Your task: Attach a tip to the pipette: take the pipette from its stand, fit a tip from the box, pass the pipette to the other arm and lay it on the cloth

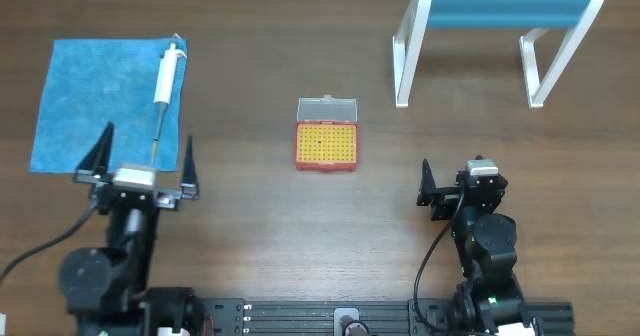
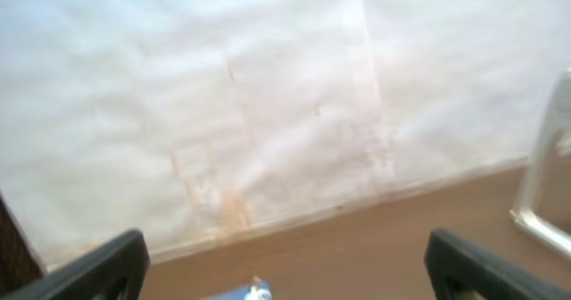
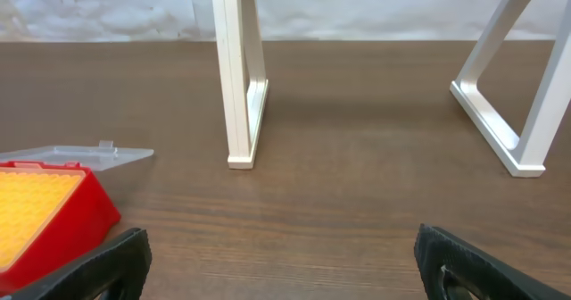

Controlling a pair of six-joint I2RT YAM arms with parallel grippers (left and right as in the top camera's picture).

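Left gripper (image 1: pixel 147 132): released, spread wide, at near edge of cloth (image 1: pixel 80 96). Right gripper (image 3: pixel 278 237): released, holding nothing, near right of box (image 1: pixel 327 146). Pipette (image 1: pixel 166 76): lying on cloth, tip apparently fitted. Stand (image 1: pixel 500 6): far right. Task appears complete.
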